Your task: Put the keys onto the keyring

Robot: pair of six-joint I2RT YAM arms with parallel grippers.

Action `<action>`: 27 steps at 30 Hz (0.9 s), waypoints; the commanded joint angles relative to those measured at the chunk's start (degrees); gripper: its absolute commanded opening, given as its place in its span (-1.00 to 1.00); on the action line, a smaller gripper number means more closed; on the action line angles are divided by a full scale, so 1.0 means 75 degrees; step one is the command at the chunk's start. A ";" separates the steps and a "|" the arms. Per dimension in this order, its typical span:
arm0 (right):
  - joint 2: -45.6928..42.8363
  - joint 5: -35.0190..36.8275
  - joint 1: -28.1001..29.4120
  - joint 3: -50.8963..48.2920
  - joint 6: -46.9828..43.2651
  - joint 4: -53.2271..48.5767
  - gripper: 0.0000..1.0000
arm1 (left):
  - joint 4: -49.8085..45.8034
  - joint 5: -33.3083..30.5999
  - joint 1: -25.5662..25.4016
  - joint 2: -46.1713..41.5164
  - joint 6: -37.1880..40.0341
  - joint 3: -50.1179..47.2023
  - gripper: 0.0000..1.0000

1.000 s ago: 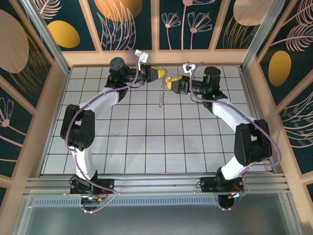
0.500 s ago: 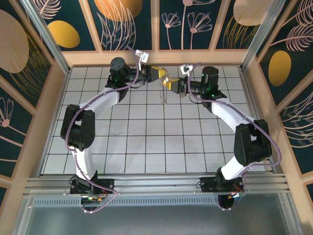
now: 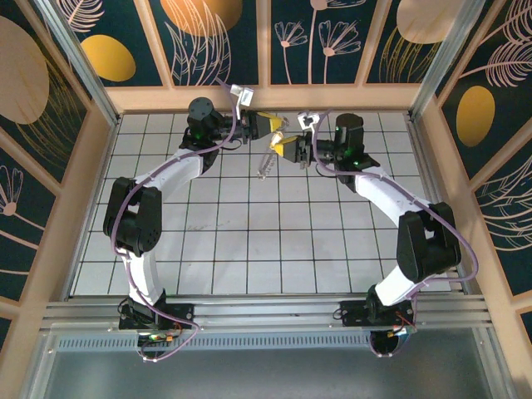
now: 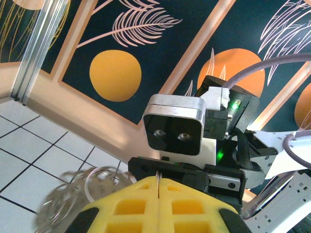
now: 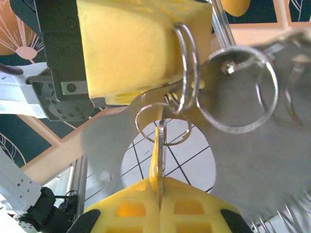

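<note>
When you look down from above, the left hand (image 3: 270, 125) and the right hand (image 3: 280, 145) are nose to nose. The right hand is just beside the left hand and a bit lower. The keyring (image 3: 265, 165) hangs just under the left hand, long and floppy.

From the left wrist, the left hand's yellow pads (image 4: 131, 206) are pressed tight together, with a thin bit of metal poking out between them. Blurry rings sit just beside the left hand, so I think it is gripping the keyring.

From the right wrist, the right hand is clenched on the key (image 5: 157, 153), seen edge-on. The key's tip sits at a small ring (image 5: 163, 127) just below the left hand. I cannot tell if it is through.

I think the step is threading the key on. Next, the right hand opens and lets go.
</note>
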 commanded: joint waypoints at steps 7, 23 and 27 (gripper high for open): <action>-0.0005 -0.0224 0.0086 0.0102 -0.0376 -0.0482 -0.91 | 0.0659 -0.0293 -0.0076 -0.0059 -0.0158 0.0255 -1.00; -0.1847 0.0400 -0.0870 -0.1280 0.0935 0.0871 -0.16 | 0.0822 -0.0419 -0.0076 -0.0023 -0.0334 0.0207 -1.00; -0.1642 0.0828 -0.0874 -0.1010 0.1932 0.1824 -0.17 | 0.0852 -0.0414 -0.0079 -0.0029 -0.0369 0.0170 -1.00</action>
